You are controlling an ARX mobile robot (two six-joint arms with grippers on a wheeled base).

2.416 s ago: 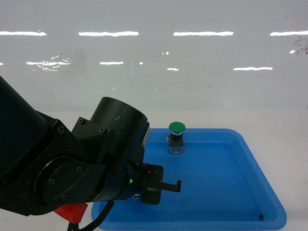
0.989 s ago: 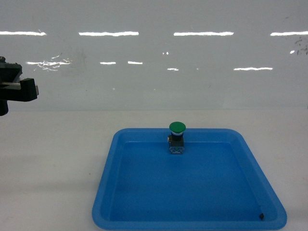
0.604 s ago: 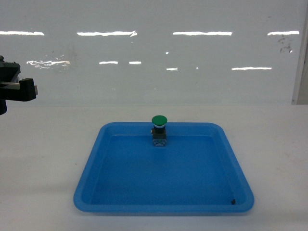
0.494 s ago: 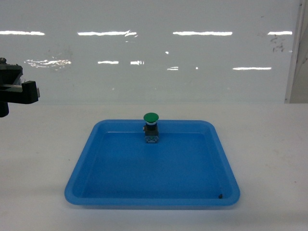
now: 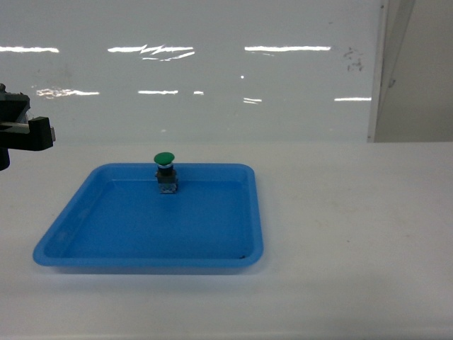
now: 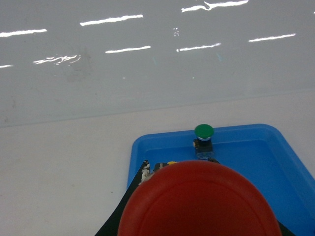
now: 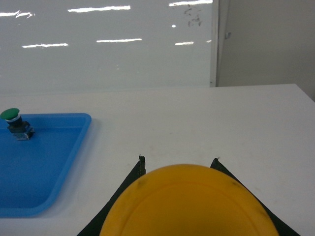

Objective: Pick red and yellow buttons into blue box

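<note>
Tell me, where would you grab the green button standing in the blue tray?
Probably by the square block body of the green button, just under the round cap. It stands upright, so come down from above with one finger on its left side and one on its right. The cap is rounded and likely slippery, and the blue tray has its far rim close behind it.
</note>
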